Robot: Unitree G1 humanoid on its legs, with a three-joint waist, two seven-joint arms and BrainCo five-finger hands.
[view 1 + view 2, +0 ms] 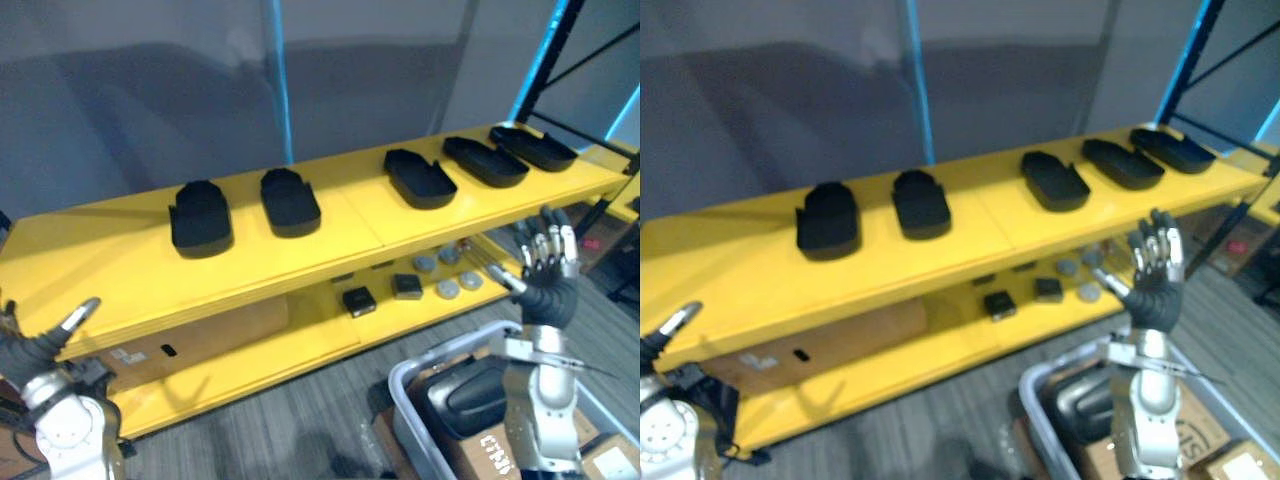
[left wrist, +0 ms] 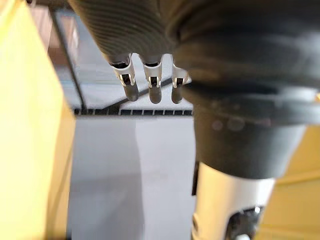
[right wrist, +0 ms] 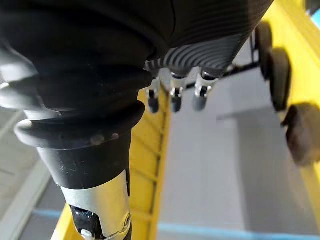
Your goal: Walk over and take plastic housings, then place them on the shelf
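Several black plastic housings lie in a row on the top board of the yellow shelf (image 1: 330, 262): one at the left (image 1: 201, 217), one beside it (image 1: 290, 201), and three more toward the right end (image 1: 420, 178), (image 1: 486, 161), (image 1: 533, 147). My right hand (image 1: 549, 268) is raised in front of the shelf's right part, fingers straight and spread, holding nothing. My left hand (image 1: 40, 345) is raised at the left, in front of the shelf, fingers relaxed and empty. Another dark housing (image 1: 470, 392) lies in the grey bin under my right arm.
The grey bin (image 1: 415, 372) stands on the floor at the lower right. On the lower shelf board sit small black boxes (image 1: 359, 300), grey round discs (image 1: 447, 288) and a brown cardboard box (image 1: 200, 335). A dark blue-lit rack frame (image 1: 560, 60) rises at the right.
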